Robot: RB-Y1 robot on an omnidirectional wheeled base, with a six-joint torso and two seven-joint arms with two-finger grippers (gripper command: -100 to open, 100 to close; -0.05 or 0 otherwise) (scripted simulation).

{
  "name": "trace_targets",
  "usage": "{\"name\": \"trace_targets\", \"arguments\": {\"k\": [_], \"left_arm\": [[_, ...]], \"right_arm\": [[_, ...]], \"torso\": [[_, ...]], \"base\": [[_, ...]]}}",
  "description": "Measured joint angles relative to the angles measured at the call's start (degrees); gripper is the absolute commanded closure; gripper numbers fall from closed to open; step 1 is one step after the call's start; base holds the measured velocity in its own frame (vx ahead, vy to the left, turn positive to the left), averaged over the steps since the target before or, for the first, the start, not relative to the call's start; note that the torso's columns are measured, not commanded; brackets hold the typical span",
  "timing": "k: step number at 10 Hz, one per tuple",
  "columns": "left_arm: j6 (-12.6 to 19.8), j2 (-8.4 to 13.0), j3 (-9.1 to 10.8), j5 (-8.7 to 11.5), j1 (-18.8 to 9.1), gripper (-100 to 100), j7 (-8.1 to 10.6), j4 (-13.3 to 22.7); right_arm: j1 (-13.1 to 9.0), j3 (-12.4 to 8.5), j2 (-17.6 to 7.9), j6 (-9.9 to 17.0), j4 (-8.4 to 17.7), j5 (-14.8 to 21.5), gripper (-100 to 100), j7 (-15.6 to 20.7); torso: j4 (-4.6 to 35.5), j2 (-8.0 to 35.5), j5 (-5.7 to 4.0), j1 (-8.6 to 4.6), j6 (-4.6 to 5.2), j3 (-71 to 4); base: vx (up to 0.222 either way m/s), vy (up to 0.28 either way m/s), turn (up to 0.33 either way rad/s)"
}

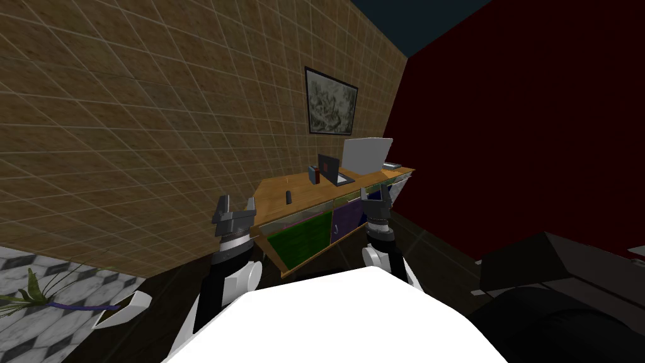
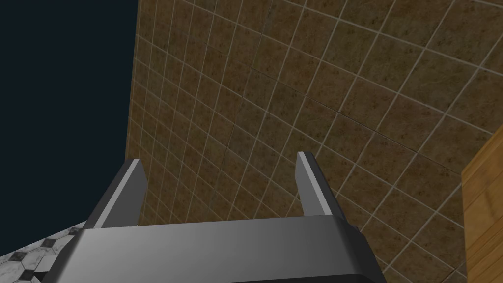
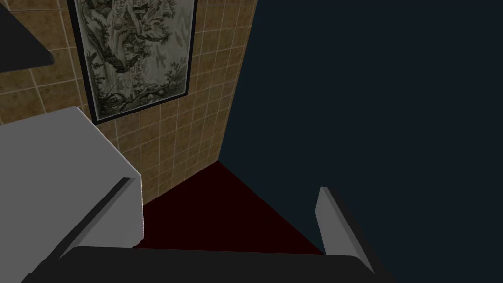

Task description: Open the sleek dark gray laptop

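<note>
A: What is the desk (image 1: 302,188) top made of?
B: Wood, a bit shiny, with lines in it.
A: And the wall (image 1: 126,126)?
B: Brown tiles, speckled and rough-looking. The floor (image 1: 63,265) looks dark.
A: The laptop (image 1: 328,167)?
B: Dark, smooth and matt.
A: The left gripper (image 2: 218,157)?
B: Smooth grey fingers, softly shiny.

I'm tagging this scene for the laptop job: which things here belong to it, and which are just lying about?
Job: dark laptop, lid up, on the wooden desk; left pincer and right pincer, both open.
Lying about: light grey block, small dark object, framed picture, plant.
</note>
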Motion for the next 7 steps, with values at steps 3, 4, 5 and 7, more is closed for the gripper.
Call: {"name": "trace_targets", "arguments": {"k": [3,4,5,7], "left_arm": [[0.0,0.0,0.0,0.0,0.0,0,0.0,-0.01],[0.0,0.0,0.0,0.0,0.0,0,0.0,-0.01],[0.0,0.0,0.0,0.0,0.0,0,0.0,-0.01],[0.0,0.0,0.0,0.0,0.0,0,0.0,-0.01]], "right_arm": [[0.0,0.0,0.0,0.0,-0.01,0.0,0,0.0],[0.0,0.0,0.0,0.0,-0.01,0.0,0,0.0],[0.0,0.0,0.0,0.0,-0.01,0.0,0,0.0],[0.0,0.0,0.0,0.0,-0.02,0.0,0,0.0]], "torso": [[10.06,10.03,0.0,0.0,0.0,-20.14],[14.24,14.22,0.0,0.0,0.0,-28.5],[18.46,18.45,0.0,0.0,0.0,-36.92],[26.91,26.93,0.0,0.0,0.0,-53.81]], "base": [[0.0,0.0,0.0],[0.0,0.0,0.0],[0.0,0.0,0.0],[0.0,0.0,0.0]]}}
